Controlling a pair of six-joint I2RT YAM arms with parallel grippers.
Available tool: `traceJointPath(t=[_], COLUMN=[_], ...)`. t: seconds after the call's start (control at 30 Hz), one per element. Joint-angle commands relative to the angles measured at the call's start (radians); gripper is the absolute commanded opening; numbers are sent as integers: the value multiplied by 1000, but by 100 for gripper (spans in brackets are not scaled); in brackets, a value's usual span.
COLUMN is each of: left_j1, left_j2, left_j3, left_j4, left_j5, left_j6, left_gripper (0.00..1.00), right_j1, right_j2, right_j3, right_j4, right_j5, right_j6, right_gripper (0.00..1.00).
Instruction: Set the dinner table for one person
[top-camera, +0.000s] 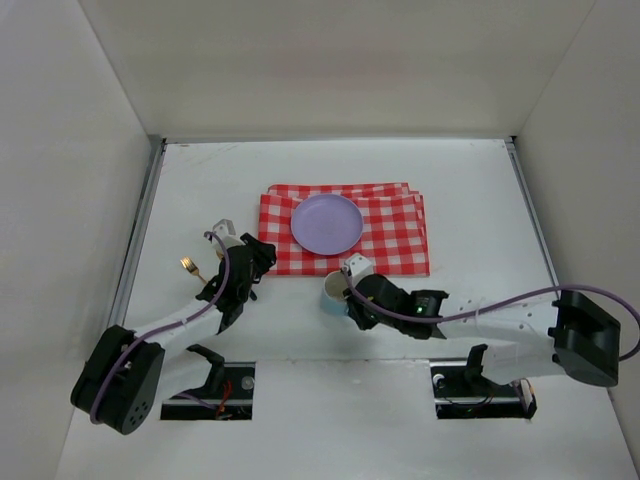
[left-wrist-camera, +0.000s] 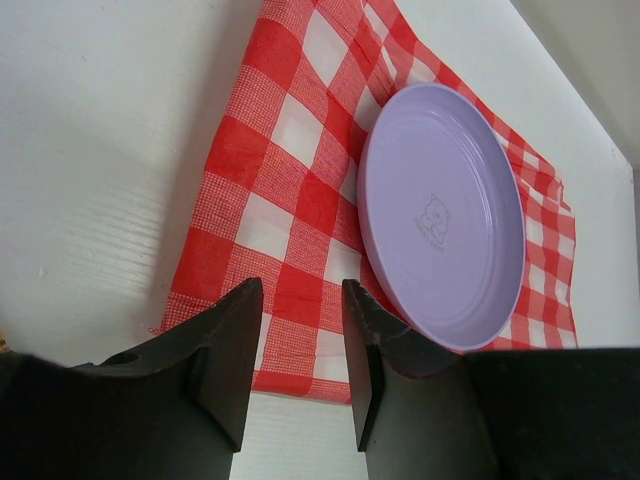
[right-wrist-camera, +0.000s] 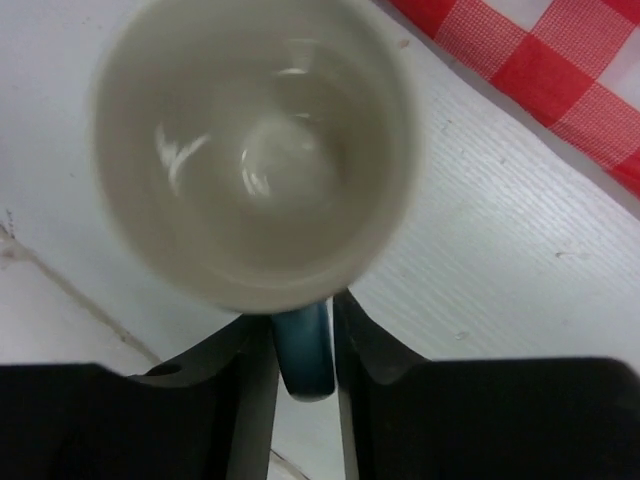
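You have a matt white table (right-wrist-camera: 520, 250) showing a faint linear grain. Your checked cloth (left-wrist-camera: 290, 200) is woven fabric, dull and finely textured. Your lilac plate (left-wrist-camera: 440, 210) looks like smooth plastic with a soft sheen. Your mug (right-wrist-camera: 250, 150) is glossy-glazed inside.

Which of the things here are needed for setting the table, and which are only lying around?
Needed: dinner table, checked cloth, purple plate, mug in the right gripper, gold fork.
Lying around: nothing that I can see.
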Motion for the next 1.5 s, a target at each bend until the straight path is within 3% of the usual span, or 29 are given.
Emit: traceJointPath(t=[0.0, 0.13, 0.33, 0.53, 0.67, 0.87, 1.07, 1.47], left_j1=[2, -6, -6, -10, -13, -13, -26, -41], left_j2=[16, 10, 0, -5, 9, 4, 1, 10], left_j3=[10, 10, 4, 7, 13, 7, 5, 12], left_j4=[56, 59, 64, 58, 58, 58, 62, 64], left_j5=[-1, -6, -7, -18, -11, -30, -40, -47], left_j6=[-11, -14, -9, -1, 0, 20, 26, 28], left_gripper=[35, 35, 35, 36, 36, 36, 37, 37], right_j1=[3, 7, -2, -198, -431, -632, -743, -803], right_j2=[7, -42, -218, -321, -208, 75, 284, 467], right_j3=[34, 37, 44, 103, 200, 352, 485, 600], right_j4=[60, 32, 18, 34, 60, 136, 135, 133], right_j5=[0, 20, 76, 84, 52, 33, 6, -45], right_j6=[1, 18, 23, -8, -17, -65, -85, -77], right_gripper=[26, 13, 8, 9, 8, 8, 8, 10])
